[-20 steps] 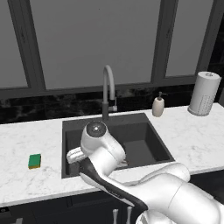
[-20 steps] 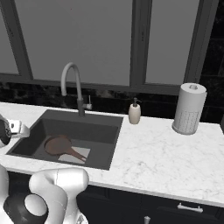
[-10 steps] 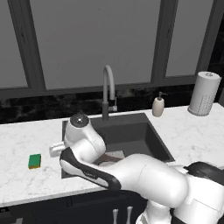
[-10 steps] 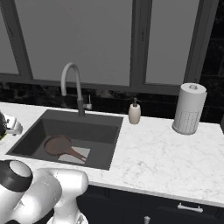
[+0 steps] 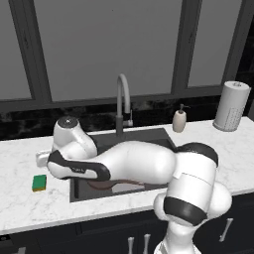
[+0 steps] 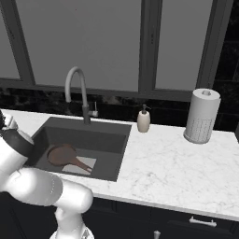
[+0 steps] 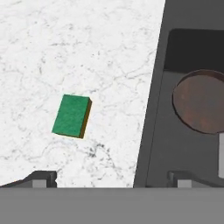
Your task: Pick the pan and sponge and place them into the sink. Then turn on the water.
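Note:
The dark reddish-brown pan (image 6: 60, 154) lies on the bottom of the dark grey sink (image 6: 108, 140), its thin handle pointing toward the front right. From the hand view, the pan (image 7: 201, 101) shows at the right, inside the sink (image 7: 151, 113). The green sponge (image 5: 39, 182) with its yellow edge lies flat on the white marble counter left of the sink (image 5: 149, 137). My gripper (image 5: 44, 159) hangs over the counter by the sink's left rim, a little above and behind the sponge. The sponge (image 7: 71, 115) is left of centre in the hand view. The gripper (image 7: 113, 178) is open and holds nothing.
A tall grey gooseneck faucet (image 5: 122, 99) stands behind the sink with a small side lever. A beige soap dispenser (image 5: 179, 120) and a paper towel roll (image 5: 230, 105) stand on the counter to the right. Windows and a dark backsplash close the back.
The arm has swung left from above the sink to the counter beside its left rim, near the sponge. The pan stays in the sink and the sponge has not moved.

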Robot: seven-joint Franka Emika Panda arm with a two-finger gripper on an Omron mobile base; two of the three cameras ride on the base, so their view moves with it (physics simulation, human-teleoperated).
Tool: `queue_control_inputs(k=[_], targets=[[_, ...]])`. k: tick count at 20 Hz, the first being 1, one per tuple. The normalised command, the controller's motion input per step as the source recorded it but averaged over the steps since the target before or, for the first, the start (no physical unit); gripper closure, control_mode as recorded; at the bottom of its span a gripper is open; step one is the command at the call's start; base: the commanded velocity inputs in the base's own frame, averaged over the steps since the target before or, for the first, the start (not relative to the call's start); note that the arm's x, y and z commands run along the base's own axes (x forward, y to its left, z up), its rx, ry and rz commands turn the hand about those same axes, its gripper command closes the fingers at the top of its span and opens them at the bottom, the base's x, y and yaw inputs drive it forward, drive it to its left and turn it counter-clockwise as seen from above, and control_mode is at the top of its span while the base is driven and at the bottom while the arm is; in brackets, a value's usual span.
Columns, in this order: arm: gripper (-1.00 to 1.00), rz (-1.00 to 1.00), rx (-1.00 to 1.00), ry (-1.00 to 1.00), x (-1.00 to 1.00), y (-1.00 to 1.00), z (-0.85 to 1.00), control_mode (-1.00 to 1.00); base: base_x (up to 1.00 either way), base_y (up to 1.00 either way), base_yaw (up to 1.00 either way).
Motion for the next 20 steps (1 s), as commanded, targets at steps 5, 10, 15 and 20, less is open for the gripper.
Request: queue_control_inputs(k=[5, 10, 15, 20], targets=[[-1.0, -0.04, 0.0, 0.03, 0.13, 0.62, -0.12, -1.0, 0.0, 0.0, 0.0], [-1.0, -0.06, 0.0, 0.07, 0.02, 0.44, -0.31, -1.0, 0.0, 0.0, 0.0], [-1.0, -0.07, 0.0, 0.05, 0.01, 0.25, -0.36, -1.0, 0.0, 0.0, 0.0], [-1.0, -0.07, -0.02, 0.02, 0.14, 0.23, -0.22, -1.0, 0.0, 0.0, 0.0]])
